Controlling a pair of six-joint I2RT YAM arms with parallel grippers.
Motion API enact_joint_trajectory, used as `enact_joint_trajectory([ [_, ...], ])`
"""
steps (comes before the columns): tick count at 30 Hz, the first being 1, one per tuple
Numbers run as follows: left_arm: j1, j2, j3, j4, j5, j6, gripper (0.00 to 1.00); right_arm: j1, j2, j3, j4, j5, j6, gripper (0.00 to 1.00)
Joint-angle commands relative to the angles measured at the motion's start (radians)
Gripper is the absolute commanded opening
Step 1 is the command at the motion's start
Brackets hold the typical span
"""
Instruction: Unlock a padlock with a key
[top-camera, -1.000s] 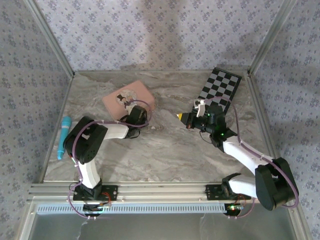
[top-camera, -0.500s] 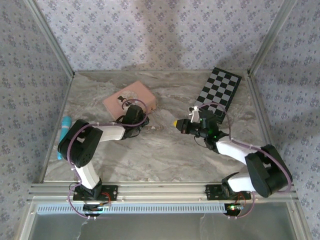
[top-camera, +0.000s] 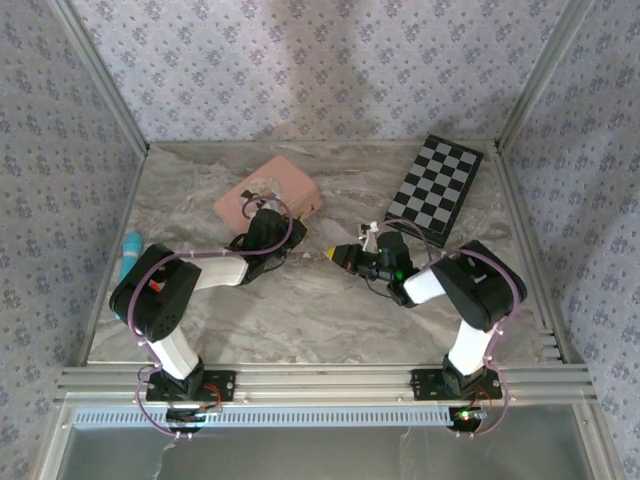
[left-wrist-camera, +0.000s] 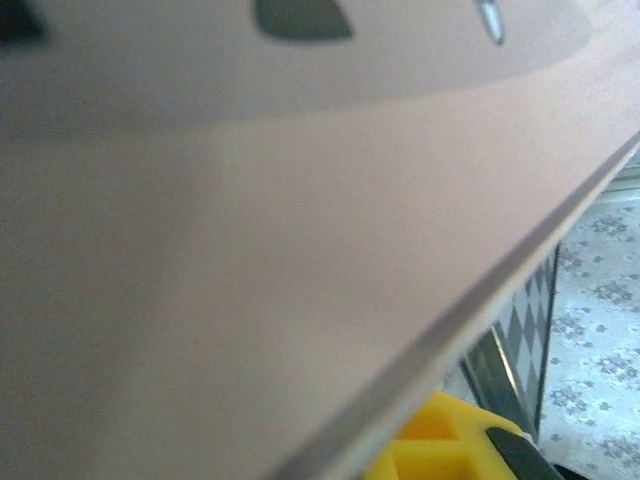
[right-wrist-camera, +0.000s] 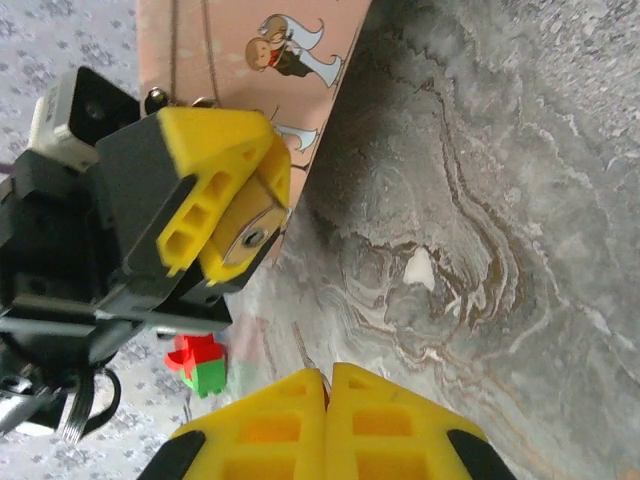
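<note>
The grey veined stone counter (top-camera: 310, 310) is mid-grey with white and brownish marbling. The pale pink rectangular picture-lidded box (top-camera: 285, 178) carries cartoon figures in brown, white and peach. The flat checkerboard panel (top-camera: 440, 185) alternates black and white squares. The light-blue plastic cylinder (top-camera: 128, 262) is plain turquoise. The patterned enclosure walls (top-camera: 300, 70) are lilac-grey with a repeating floral motif. The left gripper (right-wrist-camera: 262, 205) and right gripper (right-wrist-camera: 325, 378) have yellow fingers on black bodies. The small brass-gold padlock (right-wrist-camera: 245, 237) has a silvery centre.

**Right arm folds inward; pink box displaced.**
The right gripper (top-camera: 332, 254) moves from beside the checkerboard (top-camera: 437, 188) leftward, closing on the left gripper (top-camera: 262, 238) and the padlock (right-wrist-camera: 250, 237) in its grip. Its elbow draws in toward mid-table. The left arm's elbow drops outward, and the pink box (top-camera: 268, 188) shifts slightly rightward.
</note>
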Motion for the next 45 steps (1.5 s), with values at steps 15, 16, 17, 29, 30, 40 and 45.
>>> enact_joint_trajectory([
  [15,-0.016,-0.029,0.010,0.217,0.079,-0.028,0.00,-0.008,0.142,0.064,0.323,-0.052,0.198,0.00],
  [16,-0.016,-0.029,0.010,0.220,0.076,-0.026,0.00,-0.008,0.142,0.059,0.321,-0.052,0.200,0.00],
  [17,-0.016,-0.029,0.009,0.220,0.074,-0.024,0.00,-0.008,0.141,0.055,0.322,-0.053,0.201,0.00],
  [29,-0.016,-0.034,0.005,0.224,0.063,-0.018,0.00,-0.009,0.097,-0.001,0.321,-0.019,0.198,0.00],
  [30,-0.017,-0.033,0.006,0.225,0.064,-0.016,0.00,-0.009,0.100,0.000,0.323,-0.021,0.199,0.00],
  [40,-0.029,-0.033,0.005,0.231,0.067,-0.016,0.00,-0.004,0.107,0.043,0.323,-0.027,0.195,0.00],
  [45,-0.035,-0.039,0.002,0.229,0.068,-0.010,0.00,-0.003,0.113,0.059,0.323,-0.029,0.195,0.00],
])
